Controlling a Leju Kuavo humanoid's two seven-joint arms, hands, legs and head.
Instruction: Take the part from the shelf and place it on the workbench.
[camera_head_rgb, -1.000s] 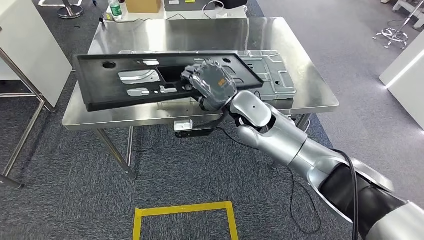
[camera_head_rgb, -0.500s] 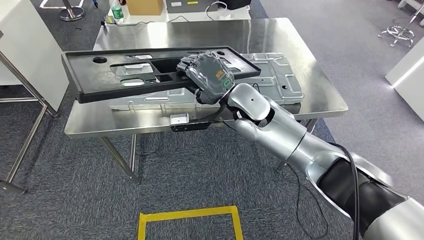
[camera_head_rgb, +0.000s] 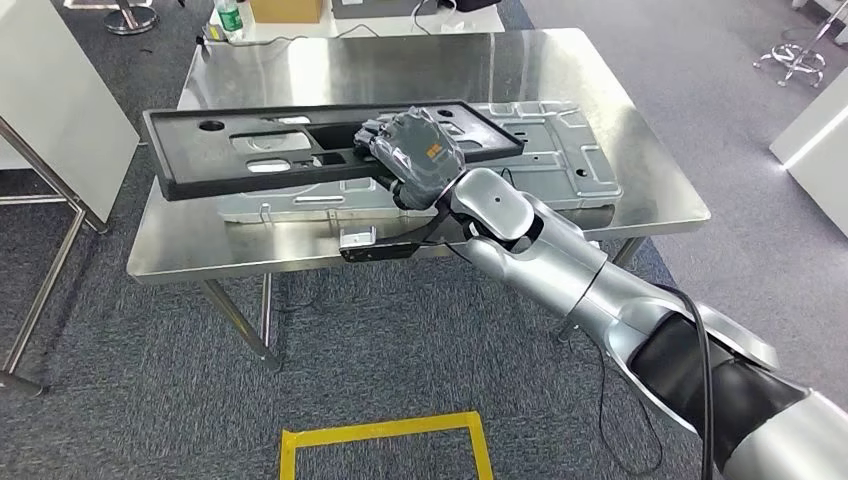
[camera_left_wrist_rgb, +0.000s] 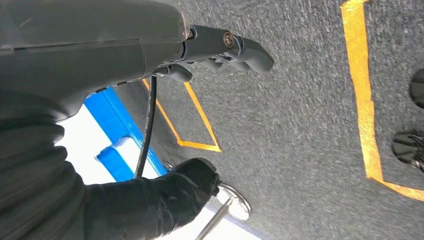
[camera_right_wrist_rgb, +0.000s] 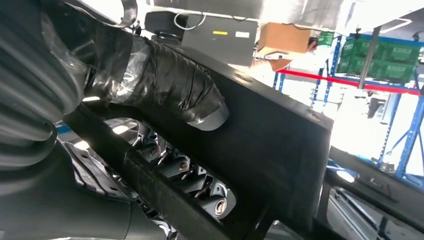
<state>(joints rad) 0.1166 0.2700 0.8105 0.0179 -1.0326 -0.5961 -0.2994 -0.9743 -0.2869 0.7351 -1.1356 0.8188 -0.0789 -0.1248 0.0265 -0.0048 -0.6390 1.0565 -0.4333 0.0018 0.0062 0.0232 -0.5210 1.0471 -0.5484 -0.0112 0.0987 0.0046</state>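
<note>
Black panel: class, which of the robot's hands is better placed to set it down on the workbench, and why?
The right hand: it already grips the black panel above the steel workbench. The left hand hangs over carpet, holding nothing.

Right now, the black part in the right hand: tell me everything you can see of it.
The black part is a long, flat rectangular panel with a raised rim, matte, plastic by its look, pierced by several cutouts and a round hole near its far-left end. The right hand grips it near its right half, fingers through a cutout. It is held roughly level over the steel workbench, above a silver stamped metal panel lying there. Whether it touches that panel is unclear.
</note>
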